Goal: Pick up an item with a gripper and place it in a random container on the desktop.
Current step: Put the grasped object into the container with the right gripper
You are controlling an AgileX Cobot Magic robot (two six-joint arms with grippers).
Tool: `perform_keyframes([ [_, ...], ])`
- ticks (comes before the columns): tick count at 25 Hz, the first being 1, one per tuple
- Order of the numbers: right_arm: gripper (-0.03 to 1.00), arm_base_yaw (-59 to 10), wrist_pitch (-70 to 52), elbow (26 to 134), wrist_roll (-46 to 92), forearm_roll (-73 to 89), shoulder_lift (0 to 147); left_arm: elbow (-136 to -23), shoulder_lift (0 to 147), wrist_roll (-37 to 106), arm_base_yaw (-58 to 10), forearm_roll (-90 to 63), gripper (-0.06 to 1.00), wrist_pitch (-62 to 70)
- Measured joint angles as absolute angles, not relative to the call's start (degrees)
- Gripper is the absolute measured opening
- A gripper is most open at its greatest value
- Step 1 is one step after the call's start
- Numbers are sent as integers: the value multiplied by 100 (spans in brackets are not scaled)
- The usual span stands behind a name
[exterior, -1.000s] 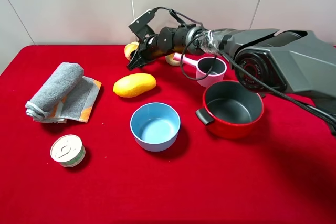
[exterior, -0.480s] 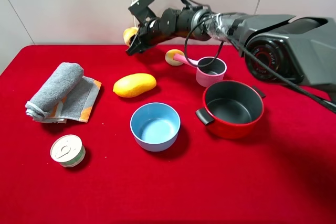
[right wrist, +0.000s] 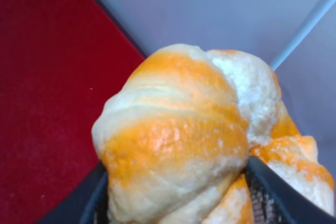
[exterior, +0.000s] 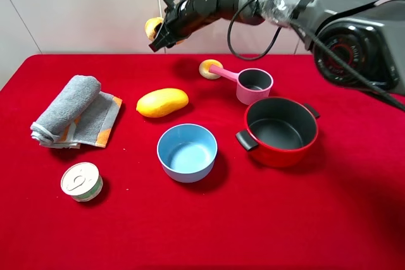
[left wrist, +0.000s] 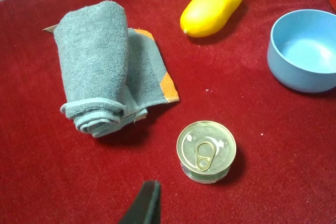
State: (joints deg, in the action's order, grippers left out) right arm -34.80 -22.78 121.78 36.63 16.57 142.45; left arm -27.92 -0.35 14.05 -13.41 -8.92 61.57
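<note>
Item [exterior: 152, 28]: ridged golden-orange bun, clamped in the closed jaws of the right gripper [exterior: 161, 33] and held high over the far edge of the desktop [exterior: 266, 219]. Container [exterior: 281, 153]: red pot, mouth open upward, well apart from the bun toward the near right. The pink cup [exterior: 254, 85] and tan ring [exterior: 208, 69] lie between them; the mango [exterior: 162, 102] and blue bowl [exterior: 187, 152] sit beside that line. Left gripper [left wrist: 145, 207]: one dark fingertip shows near the can [left wrist: 206, 150] and towel [left wrist: 100, 66], so its jaw spread cannot be told.
</note>
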Motion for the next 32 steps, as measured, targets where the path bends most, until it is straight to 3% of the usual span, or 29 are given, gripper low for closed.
perform_keyframes([
  [12,37,-3480,-3265,11666,3538,1173,13372,-2792,-35,1405,-1341,-892,95,6157],
  [32,37,-2894,-2329,7571,3081,785,10678,-2792,-35,1405,-1341,-892,95,6157],
])
